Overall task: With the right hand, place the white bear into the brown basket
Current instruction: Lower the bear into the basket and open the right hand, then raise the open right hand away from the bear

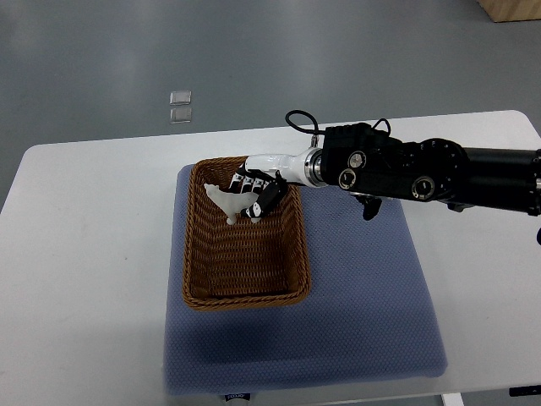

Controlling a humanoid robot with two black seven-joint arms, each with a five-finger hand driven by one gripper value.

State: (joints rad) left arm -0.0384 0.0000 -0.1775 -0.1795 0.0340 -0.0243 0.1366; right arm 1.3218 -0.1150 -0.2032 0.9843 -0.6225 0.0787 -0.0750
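Observation:
The white bear (226, 203) is a small white figure held over the far end of the brown wicker basket (203, 292). My right hand (252, 193) reaches in from the right, over the basket's far right corner, with its fingers curled on the bear's right side. The black forearm (406, 169) stretches back to the right edge. The bear's head points left and its legs hang toward the basket floor; I cannot tell whether it touches the weave.
The basket rests on a blue-grey padded mat (363, 288) on a white table (84, 254). Two small clear squares (180, 106) lie on the grey floor beyond the table. A wooden corner (511, 8) shows at the top right.

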